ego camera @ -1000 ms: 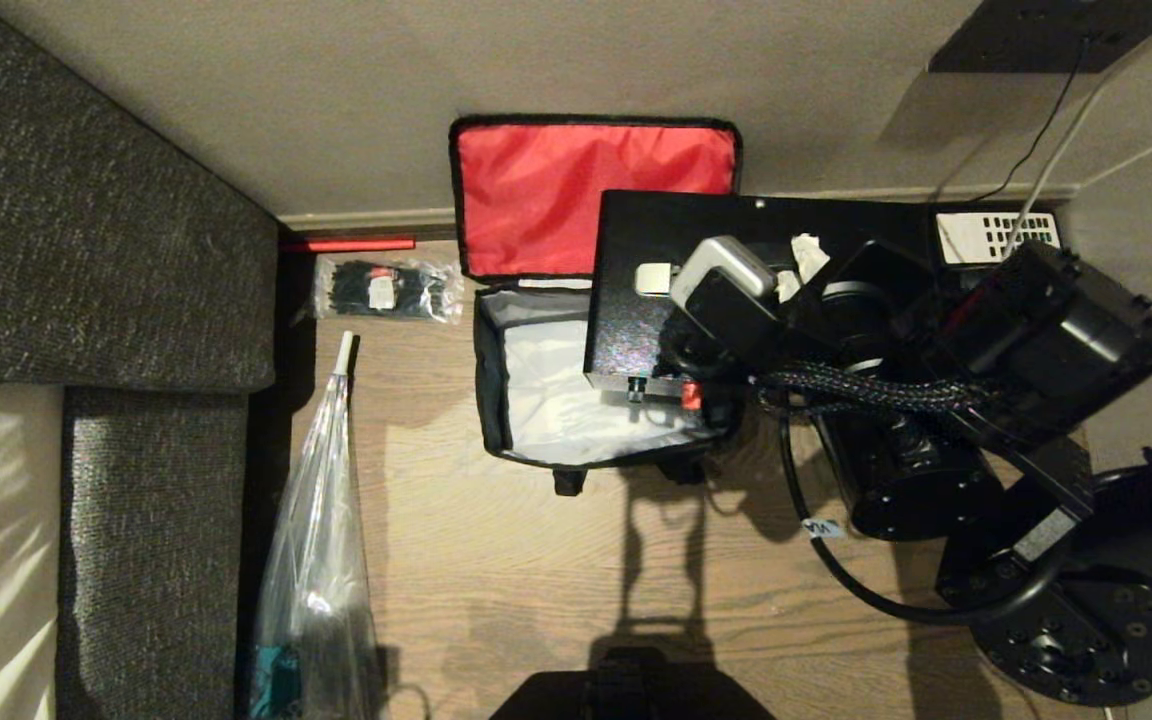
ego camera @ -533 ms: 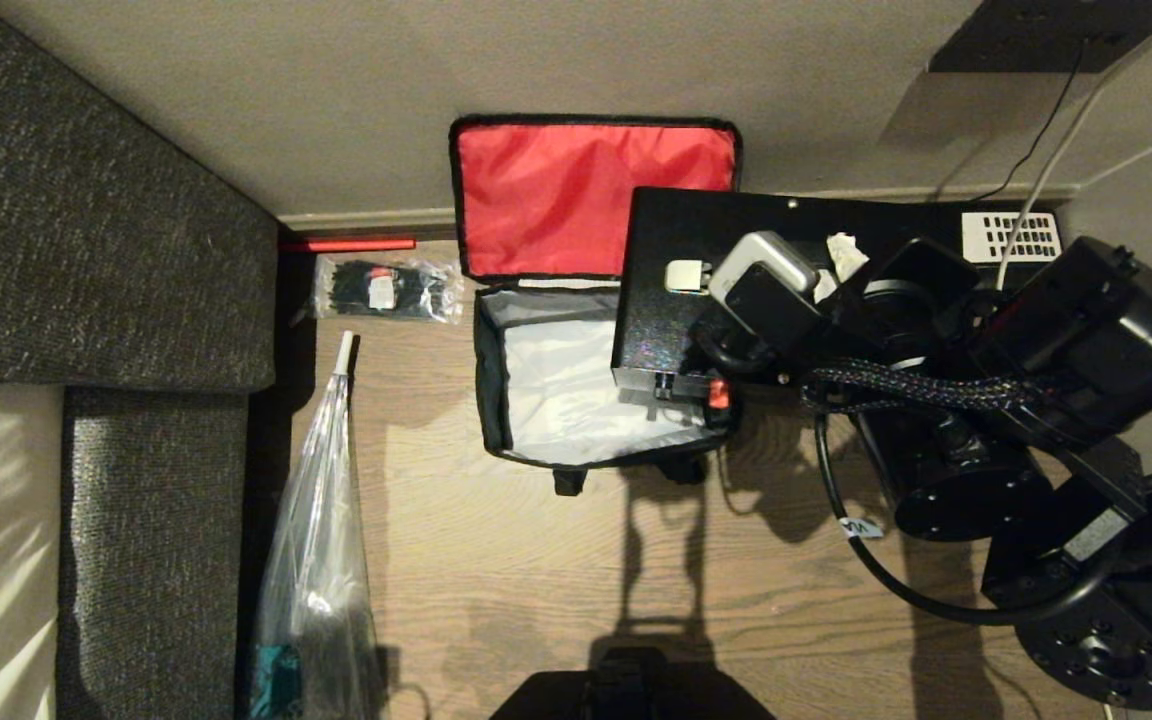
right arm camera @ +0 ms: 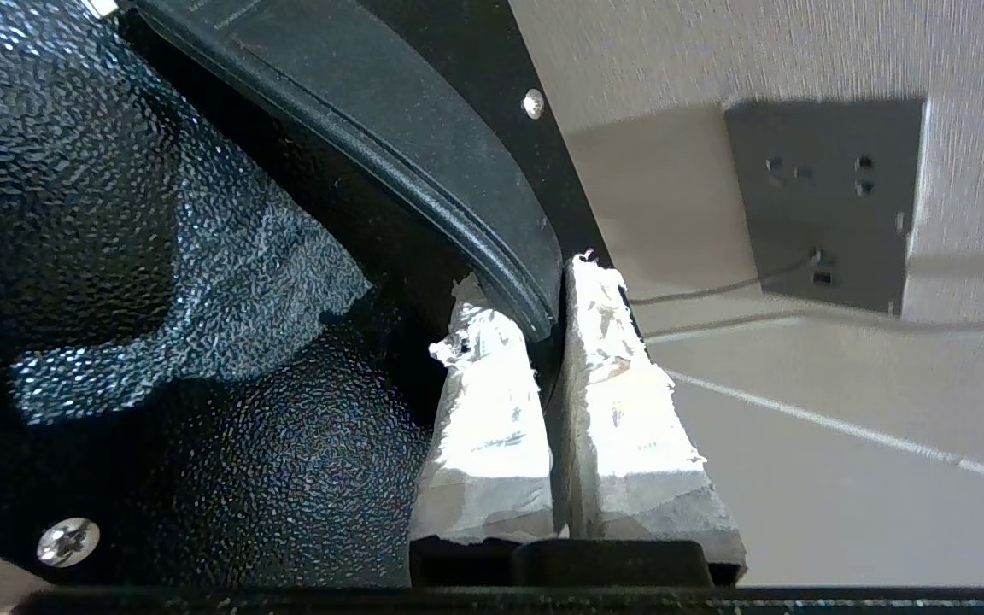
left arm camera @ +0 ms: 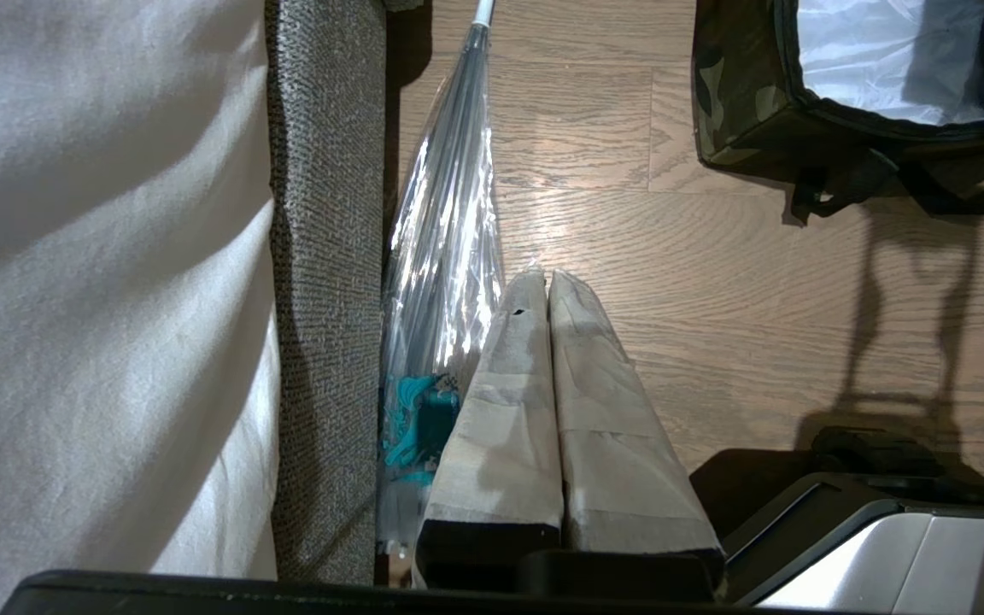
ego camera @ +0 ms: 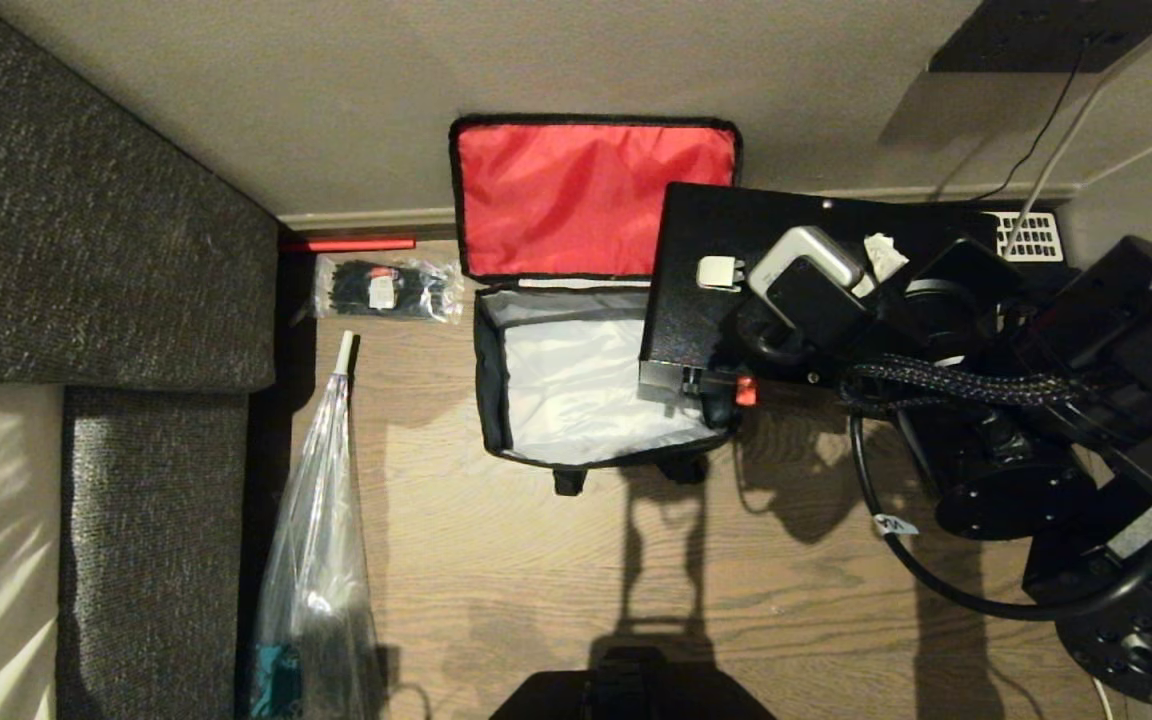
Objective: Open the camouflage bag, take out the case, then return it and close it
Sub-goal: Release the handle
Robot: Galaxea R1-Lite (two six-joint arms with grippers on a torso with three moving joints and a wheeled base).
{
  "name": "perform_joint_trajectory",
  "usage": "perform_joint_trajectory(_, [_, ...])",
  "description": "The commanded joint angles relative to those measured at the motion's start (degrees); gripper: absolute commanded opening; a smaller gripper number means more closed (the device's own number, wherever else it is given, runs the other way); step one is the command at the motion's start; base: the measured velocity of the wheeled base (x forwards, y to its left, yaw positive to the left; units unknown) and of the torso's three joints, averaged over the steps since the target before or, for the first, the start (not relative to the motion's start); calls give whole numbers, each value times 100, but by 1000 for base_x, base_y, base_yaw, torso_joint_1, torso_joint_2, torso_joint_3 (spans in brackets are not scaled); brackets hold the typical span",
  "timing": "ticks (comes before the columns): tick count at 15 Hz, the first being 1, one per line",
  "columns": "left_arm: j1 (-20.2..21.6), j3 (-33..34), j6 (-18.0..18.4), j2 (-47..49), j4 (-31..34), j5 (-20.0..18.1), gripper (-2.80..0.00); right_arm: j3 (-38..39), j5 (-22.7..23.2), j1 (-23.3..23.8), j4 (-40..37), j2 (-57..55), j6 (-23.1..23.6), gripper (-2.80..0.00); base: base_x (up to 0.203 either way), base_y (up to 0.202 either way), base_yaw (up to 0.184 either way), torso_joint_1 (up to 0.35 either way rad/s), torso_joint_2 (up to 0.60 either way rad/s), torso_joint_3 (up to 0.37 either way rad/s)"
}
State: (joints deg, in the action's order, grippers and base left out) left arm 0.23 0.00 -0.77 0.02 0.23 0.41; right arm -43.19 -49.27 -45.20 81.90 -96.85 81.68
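Note:
The camouflage bag (ego camera: pixel 492 370) stands open on the wooden floor, its red-lined lid (ego camera: pixel 591 195) leaning back against the wall and a pale lining showing inside. The black case (ego camera: pixel 696 290) hangs in the air, overlapping the bag's right end and reaching out to the right. My right gripper (ego camera: pixel 881 255) is shut on the case's black handle (right arm camera: pixel 424 154), its taped fingers pinching the handle's rim at the right gripper (right arm camera: pixel 543 299). The case's textured face (right arm camera: pixel 159 342) fills the left of that view. My left gripper (left arm camera: pixel 547 278) is parked, shut and empty, over the floor, with the bag's corner (left arm camera: pixel 740 111) beyond it.
A grey sofa (ego camera: pixel 86 250) lines the left side. A clear folded umbrella (ego camera: pixel 321 520) lies beside it, and a packet of black ties (ego camera: pixel 386 288) sits by the wall. A white slotted panel peeks out behind the case. A wall socket (ego camera: pixel 1046 35) has cables running down.
My right arm has carried the case to the right, away from the bag. More of the bag's pale interior shows now. The left gripper has kept still.

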Motion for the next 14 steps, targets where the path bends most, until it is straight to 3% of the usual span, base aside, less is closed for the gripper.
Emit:
perform_joint_trajectory(1, [3,18,-2,-2,-6,2,-280,122,-30,121,50,86,-7,-280,0,0,0,0,0,0])
perform_joint_trajectory(14, [3,18,-2,-2,-6,2,-280,433,-21,616,53,246,-363,-280,0,0,0,0,0,0])
